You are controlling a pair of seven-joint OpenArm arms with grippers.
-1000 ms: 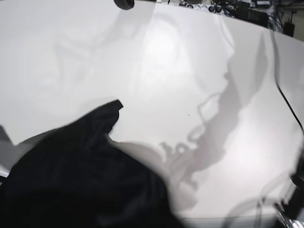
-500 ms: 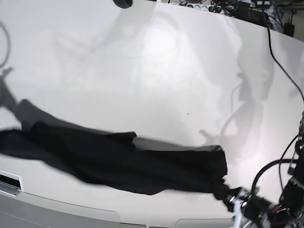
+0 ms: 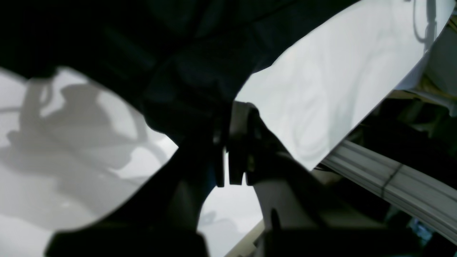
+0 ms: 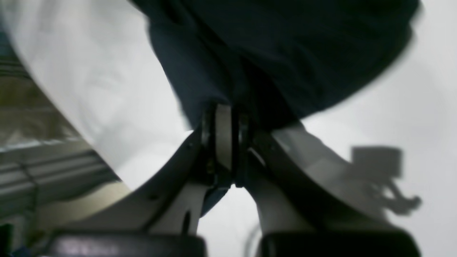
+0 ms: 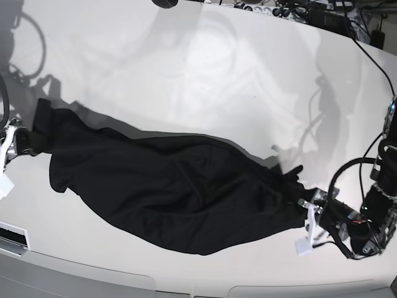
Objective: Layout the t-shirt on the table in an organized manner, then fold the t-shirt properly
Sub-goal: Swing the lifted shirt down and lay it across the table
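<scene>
Left wrist view. The left gripper (image 3: 232,142) is closed, its two fingers pressed together on a bunched fold of the black t-shirt (image 3: 185,53). The cloth fills the upper part of the frame and hangs down into the fingertips. Beneath it lies the glossy white table (image 3: 314,100), whose rounded edge runs diagonally at the right of the frame; the shadow of the arm falls on the tabletop at the left.

Right wrist view. The right gripper (image 4: 225,117) is likewise closed, with a gathered portion of the t-shirt (image 4: 285,53) pinched between its fingers. The fabric spreads upward and to the right from the grip. The table (image 4: 107,89) appears on both sides of the cloth, its edge visible at the left of the frame. The picture is somewhat blurred.

Base view. The t-shirt (image 5: 180,192) is held up at both ends, stretched lengthwise over the near part of the table (image 5: 205,74), rumpled and not flat, reaching from close to the table's left edge toward the near right corner. The right gripper (image 5: 15,141) holds the cloth's end by the left edge; the left gripper (image 5: 304,202) holds the opposite end near the right corner. A dark cable (image 5: 372,62) crosses the far right corner of the table.
</scene>
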